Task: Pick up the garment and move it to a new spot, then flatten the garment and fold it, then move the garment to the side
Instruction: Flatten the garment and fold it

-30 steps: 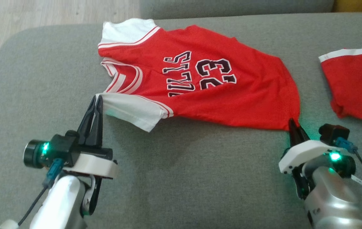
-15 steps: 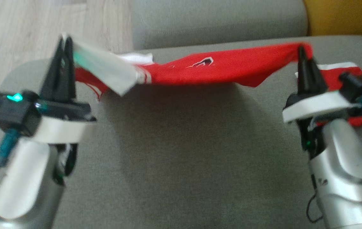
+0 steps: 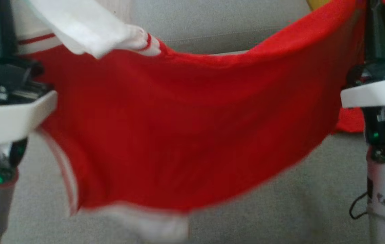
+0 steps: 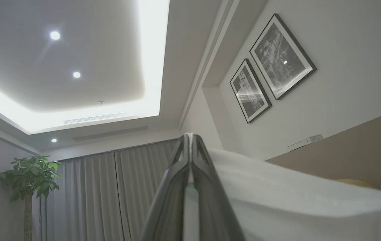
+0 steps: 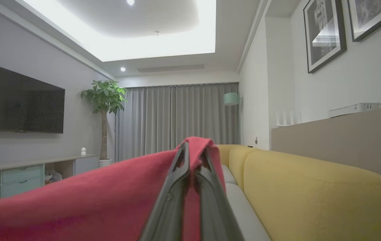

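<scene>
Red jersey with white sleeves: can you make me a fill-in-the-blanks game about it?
1. The red jersey with white sleeves is held up in the air by ____ arms.
2. The left fingers are shut on a ____ sleeve.
3. The right fingers pinch the ____ cloth.
4. In the right wrist view, a padded ____ sofa stands beside the right fingers.

Missing words: two; white; red; yellow

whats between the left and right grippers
The red jersey, sagging between the left gripper and right gripper, both shut on it; the head view shows it.
</scene>
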You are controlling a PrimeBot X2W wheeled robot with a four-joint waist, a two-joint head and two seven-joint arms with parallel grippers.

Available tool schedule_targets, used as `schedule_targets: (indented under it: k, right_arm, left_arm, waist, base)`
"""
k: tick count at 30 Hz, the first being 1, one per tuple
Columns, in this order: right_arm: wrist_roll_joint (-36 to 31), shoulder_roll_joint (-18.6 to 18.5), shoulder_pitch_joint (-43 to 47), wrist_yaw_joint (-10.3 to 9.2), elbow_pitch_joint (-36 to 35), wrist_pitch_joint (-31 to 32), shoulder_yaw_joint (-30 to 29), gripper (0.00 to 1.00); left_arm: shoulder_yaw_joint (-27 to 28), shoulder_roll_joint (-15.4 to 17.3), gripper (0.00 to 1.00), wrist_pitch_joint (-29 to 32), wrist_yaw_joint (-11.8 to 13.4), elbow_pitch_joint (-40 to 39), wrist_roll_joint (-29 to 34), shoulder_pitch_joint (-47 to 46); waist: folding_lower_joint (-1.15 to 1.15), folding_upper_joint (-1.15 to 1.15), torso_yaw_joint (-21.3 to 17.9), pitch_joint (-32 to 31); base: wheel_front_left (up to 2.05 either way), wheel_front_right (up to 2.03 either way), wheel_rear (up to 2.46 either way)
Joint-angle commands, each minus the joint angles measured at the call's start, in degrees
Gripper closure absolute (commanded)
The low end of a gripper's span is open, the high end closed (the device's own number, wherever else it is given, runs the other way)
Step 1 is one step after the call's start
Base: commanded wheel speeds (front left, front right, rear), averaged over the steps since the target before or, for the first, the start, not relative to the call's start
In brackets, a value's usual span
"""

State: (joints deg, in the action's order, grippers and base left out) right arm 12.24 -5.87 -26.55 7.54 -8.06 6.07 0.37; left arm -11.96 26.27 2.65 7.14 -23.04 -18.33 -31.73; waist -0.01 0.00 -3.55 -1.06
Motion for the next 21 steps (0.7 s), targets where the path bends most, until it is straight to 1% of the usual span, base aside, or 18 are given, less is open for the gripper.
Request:
schedule_targets:
  k: [1,3,5,6,9,13,15,18,21]
  right_arm:
    - [-0.51,0.33,-0.50,-0.05,-2.87,1.72,0.67,1.00]
    - [-0.53,0.16,-0.14,-0.05,-3.63,3.87,0.70,1.00]
    - [0.73,0.36,-1.05,-0.05,-2.95,5.41,0.71,1.00]
    - [1.67,0.50,-2.12,-0.05,-1.87,6.10,0.65,1.00]
    - [2.64,-1.04,-8.31,-0.05,3.59,6.87,1.61,1.00]
    - [3.17,-2.99,-22.37,-0.05,16.57,5.90,4.25,1.00]
    - [3.19,-3.31,-30.36,-0.05,24.31,3.71,5.25,1.00]
    - [2.53,-3.24,-41.39,-0.05,35.53,-1.33,5.81,1.00]
    - [0.96,-2.81,-48.85,-0.05,44.97,-7.62,6.57,1.00]
  left_arm:
    - [3.43,2.91,1.00,1.61,0.58,-0.99,-0.47,-3.37]
    - [3.95,3.44,1.00,3.00,0.11,0.59,-1.83,-3.82]
    - [4.22,3.64,1.00,3.76,-0.88,3.72,-3.59,-4.99]
    - [4.26,3.80,1.00,3.89,-1.51,5.87,-4.25,-5.97]
    - [3.71,4.26,1.00,3.78,-3.94,14.32,-5.25,-11.38]
    - [2.04,4.75,1.00,1.98,-7.27,27.66,-3.66,-23.91]
    - [1.00,4.56,1.00,0.03,-8.25,34.49,-1.81,-31.29]
    - [0.11,3.03,1.00,-3.79,-8.47,43.96,0.25,-41.99]
    - [-0.68,1.25,1.00,-8.73,-8.11,52.28,1.92,-49.43]
  waist:
    - [0.01,0.00,-0.10,0.65]
    - [0.01,0.00,-0.27,1.84]
    - [0.01,0.00,-0.39,4.01]
    - [0.01,0.00,-0.42,5.33]
    - [0.01,0.00,-0.22,10.15]
    - [0.01,0.00,-0.42,16.59]
    - [0.01,0.00,-0.30,18.70]
    - [0.01,0.00,0.24,20.89]
    - [0.01,0.00,0.96,21.42]
  base:
    - [0.00,0.00,0.00]
    - [0.00,0.00,0.00]
    - [0.00,0.00,0.00]
    - [0.00,0.00,0.00]
    - [0.00,0.00,0.00]
    - [0.00,0.00,0.00]
    - [0.00,0.00,0.00]
    - [0.00,0.00,0.00]
    - [0.00,0.00,0.00]
